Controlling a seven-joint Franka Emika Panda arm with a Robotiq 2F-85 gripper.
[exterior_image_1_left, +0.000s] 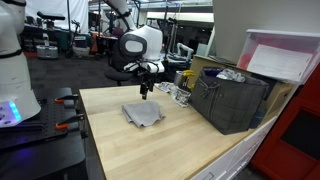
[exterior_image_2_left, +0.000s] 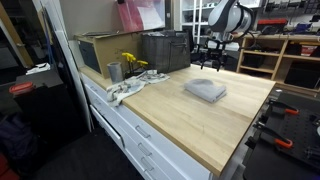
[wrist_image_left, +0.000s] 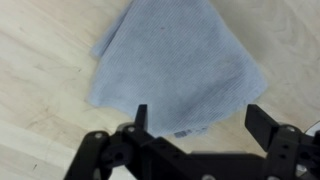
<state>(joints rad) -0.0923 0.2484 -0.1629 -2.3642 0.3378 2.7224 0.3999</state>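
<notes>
A folded grey-blue cloth (exterior_image_1_left: 143, 114) lies flat on the wooden table (exterior_image_1_left: 190, 145), also seen in an exterior view (exterior_image_2_left: 205, 90). In the wrist view the cloth (wrist_image_left: 180, 65) fills the upper middle, with a small label at its near edge. My gripper (wrist_image_left: 200, 120) is open and empty, its two black fingers spread wide above the cloth's near edge. In both exterior views the gripper (exterior_image_1_left: 147, 90) (exterior_image_2_left: 214, 62) hangs a little above the table, just beyond the cloth, not touching it.
A dark crate (exterior_image_1_left: 232, 98) stands on the table by the wall, also seen in an exterior view (exterior_image_2_left: 166, 50). A metal cup (exterior_image_2_left: 114, 72), yellow flowers (exterior_image_2_left: 132, 62) and a crumpled rag (exterior_image_2_left: 128, 88) sit near it. Table edges drop off to cabinet drawers (exterior_image_2_left: 140, 135).
</notes>
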